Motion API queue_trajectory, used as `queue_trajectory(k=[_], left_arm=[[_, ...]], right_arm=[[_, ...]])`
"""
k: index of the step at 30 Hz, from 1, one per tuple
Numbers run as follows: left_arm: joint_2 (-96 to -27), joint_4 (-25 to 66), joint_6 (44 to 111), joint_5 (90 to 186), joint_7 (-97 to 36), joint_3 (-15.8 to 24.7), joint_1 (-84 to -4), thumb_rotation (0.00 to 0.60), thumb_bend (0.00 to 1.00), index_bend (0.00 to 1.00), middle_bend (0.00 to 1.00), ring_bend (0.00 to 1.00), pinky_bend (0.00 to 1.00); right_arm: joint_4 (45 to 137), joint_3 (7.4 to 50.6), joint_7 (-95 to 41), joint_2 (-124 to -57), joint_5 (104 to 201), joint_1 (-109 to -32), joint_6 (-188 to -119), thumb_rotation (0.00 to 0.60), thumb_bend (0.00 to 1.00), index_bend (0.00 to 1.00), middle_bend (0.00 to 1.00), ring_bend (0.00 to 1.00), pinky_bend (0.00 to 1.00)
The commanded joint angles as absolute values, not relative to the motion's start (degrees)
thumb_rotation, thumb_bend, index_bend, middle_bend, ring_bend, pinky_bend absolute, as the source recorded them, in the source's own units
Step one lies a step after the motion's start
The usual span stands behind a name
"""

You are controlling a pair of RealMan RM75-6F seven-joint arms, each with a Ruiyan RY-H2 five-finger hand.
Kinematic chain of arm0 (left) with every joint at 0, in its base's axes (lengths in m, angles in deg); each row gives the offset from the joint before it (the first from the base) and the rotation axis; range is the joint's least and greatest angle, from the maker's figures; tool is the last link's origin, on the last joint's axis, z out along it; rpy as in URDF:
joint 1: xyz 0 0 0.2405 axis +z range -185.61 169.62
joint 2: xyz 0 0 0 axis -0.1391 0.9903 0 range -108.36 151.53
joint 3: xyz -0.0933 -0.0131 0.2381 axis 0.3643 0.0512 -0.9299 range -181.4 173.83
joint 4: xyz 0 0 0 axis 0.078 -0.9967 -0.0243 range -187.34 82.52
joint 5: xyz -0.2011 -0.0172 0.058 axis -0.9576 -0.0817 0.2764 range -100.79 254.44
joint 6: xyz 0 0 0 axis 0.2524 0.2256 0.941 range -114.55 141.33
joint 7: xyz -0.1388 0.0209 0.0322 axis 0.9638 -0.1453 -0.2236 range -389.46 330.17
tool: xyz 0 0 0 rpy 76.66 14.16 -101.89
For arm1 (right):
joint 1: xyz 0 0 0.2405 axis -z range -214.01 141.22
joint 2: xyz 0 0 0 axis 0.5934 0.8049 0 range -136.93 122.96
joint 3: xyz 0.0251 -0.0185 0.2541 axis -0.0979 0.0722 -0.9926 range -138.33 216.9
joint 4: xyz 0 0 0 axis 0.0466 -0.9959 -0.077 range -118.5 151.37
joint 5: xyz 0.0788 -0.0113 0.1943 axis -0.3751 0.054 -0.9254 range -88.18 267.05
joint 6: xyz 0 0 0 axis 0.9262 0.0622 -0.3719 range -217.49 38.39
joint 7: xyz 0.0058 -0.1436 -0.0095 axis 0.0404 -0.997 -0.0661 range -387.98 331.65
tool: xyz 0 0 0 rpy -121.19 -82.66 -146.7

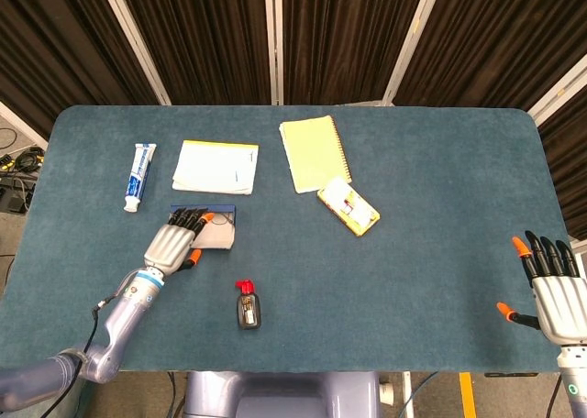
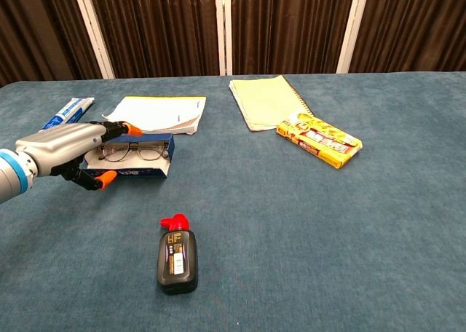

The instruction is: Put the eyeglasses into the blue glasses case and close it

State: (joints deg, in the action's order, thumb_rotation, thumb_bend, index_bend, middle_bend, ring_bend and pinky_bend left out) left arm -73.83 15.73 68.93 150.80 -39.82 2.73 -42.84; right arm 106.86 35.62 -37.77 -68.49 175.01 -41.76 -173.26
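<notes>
The blue glasses case (image 2: 138, 172) lies left of centre, in front of the white booklet. The eyeglasses (image 2: 132, 152) rest inside it, seen over its raised lid. My left hand (image 2: 64, 151) holds that lid at its left end, thumb on the blue outer face and fingers over the case's far rim. In the head view the case (image 1: 220, 214) shows only a short strip of grey lining (image 1: 218, 239) beside the left hand (image 1: 171, 245). My right hand (image 1: 556, 291) hovers open, fingers spread, at the table's near right corner, far from the case.
A toothpaste tube (image 1: 139, 176) lies at the far left. A white booklet (image 1: 216, 167) sits just behind the case. A yellow notebook (image 1: 315, 152) and a yellow packet (image 1: 348, 206) are at centre. A black bottle with a red cap (image 1: 248, 306) lies near the front edge.
</notes>
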Motion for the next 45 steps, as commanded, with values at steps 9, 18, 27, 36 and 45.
queue_trajectory(k=[9,18,27,36,45], left_arm=[[-74.7,12.8,68.8,151.3,-36.9,2.6,-43.0,0.600,0.54,0.30,0.00,0.00,0.00],[-75.2,11.6,69.0,152.4,-35.6,1.6,-42.6,0.600,0.55,0.50,0.00,0.00,0.00],[-72.5,15.3,71.0,154.2,-36.2,0.1,-41.3,0.600,0.55,0.60,0.00,0.00,0.00],[-65.0,25.1,73.7,155.4,-39.6,-1.4,-39.4,0.600,0.55,0.65,0.00,0.00,0.00],[-55.0,39.8,70.5,147.0,-51.0,-3.1,-37.9,0.600,0.55,0.65,0.00,0.00,0.00]], right_arm=[[106.9,35.7,-38.1,-68.7,175.0,-41.8,-173.1,0.600,0.00,0.00,0.00,0.00,0.00],[106.9,35.7,-38.1,-68.7,175.0,-41.9,-173.1,0.600,0.00,0.00,0.00,0.00,0.00],[107.2,35.8,-37.5,-68.4,175.5,-41.7,-173.7,0.600,0.00,0.00,0.00,0.00,0.00],[107.6,35.9,-37.0,-68.0,176.1,-41.5,-174.1,0.600,0.00,0.00,0.00,0.00,0.00],[108.2,36.0,-36.6,-67.7,176.7,-41.2,-174.8,0.600,0.00,0.00,0.00,0.00,0.00]])
